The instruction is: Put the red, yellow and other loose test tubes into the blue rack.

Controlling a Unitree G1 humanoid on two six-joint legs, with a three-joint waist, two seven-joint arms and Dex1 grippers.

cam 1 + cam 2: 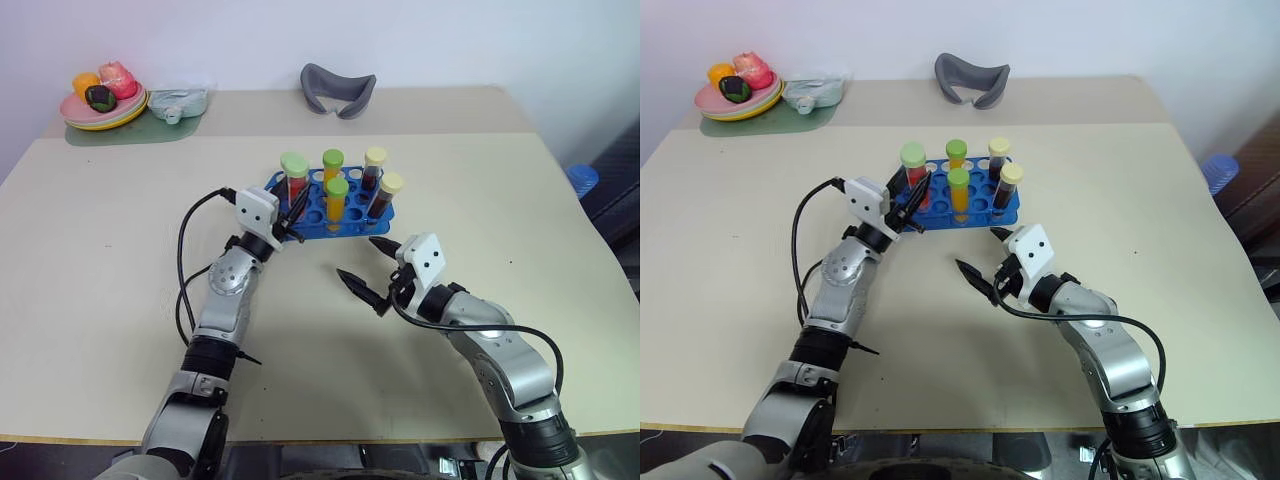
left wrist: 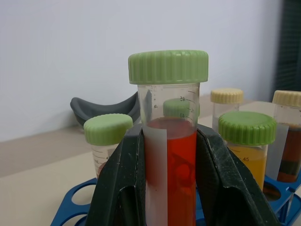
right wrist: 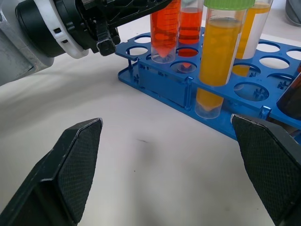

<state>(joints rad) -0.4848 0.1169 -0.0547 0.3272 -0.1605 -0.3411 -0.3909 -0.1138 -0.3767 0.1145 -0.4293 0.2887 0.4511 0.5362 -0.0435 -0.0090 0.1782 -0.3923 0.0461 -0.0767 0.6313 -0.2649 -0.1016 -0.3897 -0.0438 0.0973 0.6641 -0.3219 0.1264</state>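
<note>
My left gripper (image 1: 296, 208) is shut on a loose test tube (image 2: 170, 155) with red liquid, a green cap and a white label. It holds the tube upright over the left end of the blue rack (image 1: 318, 232). The tube's pointed tip (image 3: 162, 55) hangs just above the rack's top plate (image 3: 155, 82). Several capped tubes stand in the rack. Among them are a yellow-orange one with a green cap (image 1: 336, 200) and a dark one with a pale-yellow cap (image 1: 385, 198). My right gripper (image 1: 355, 254) is open and empty, low over the table just in front of the rack.
A plate of fruit (image 1: 100, 108) on a green mat and a clear bag (image 1: 178, 102) sit at the far left corner. A grey curved object (image 1: 338, 90) lies at the back edge. A blue object (image 1: 581, 178) shows past the table's right edge.
</note>
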